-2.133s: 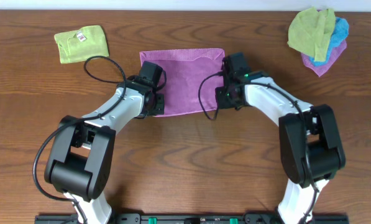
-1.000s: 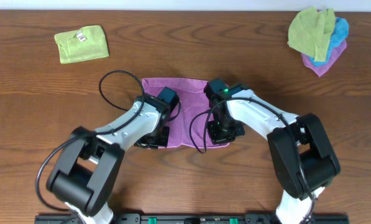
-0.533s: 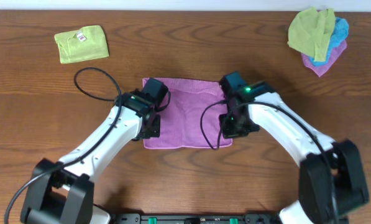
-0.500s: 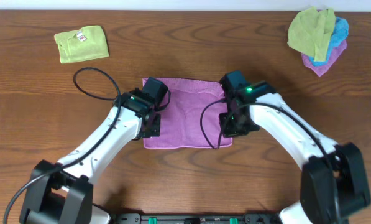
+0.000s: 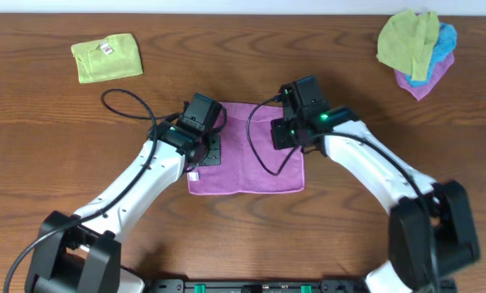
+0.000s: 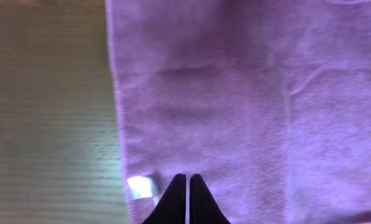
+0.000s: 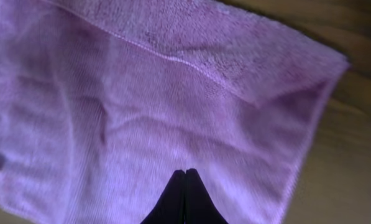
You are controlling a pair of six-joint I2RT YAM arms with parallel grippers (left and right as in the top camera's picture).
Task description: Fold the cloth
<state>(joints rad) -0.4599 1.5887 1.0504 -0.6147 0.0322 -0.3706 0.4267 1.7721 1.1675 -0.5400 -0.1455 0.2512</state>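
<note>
Near edge of the cloth [image 5: 247, 167] is seen lying flat at table [image 5: 55, 171] centre, between both arms. Its slightly longer axis is judged to run left-right. The left gripper [image 6: 186, 198] is seen pressed closed, nothing pinched, over the cloth's left margin, just beside a small white tag [image 6: 139, 186]. The right gripper [image 7: 185, 194] is likewise closed and empty over the right half; contact cannot be told. Each side edge is nearer its own arm, so a next grasp is judged to call for opening outward at the edges. A turned-over strip [image 7: 235, 68] is noted at the far right. Farthest back, a lime-green cloth [image 5: 107, 57] and a cloth pile [image 5: 416, 50] are left well apart.
</note>
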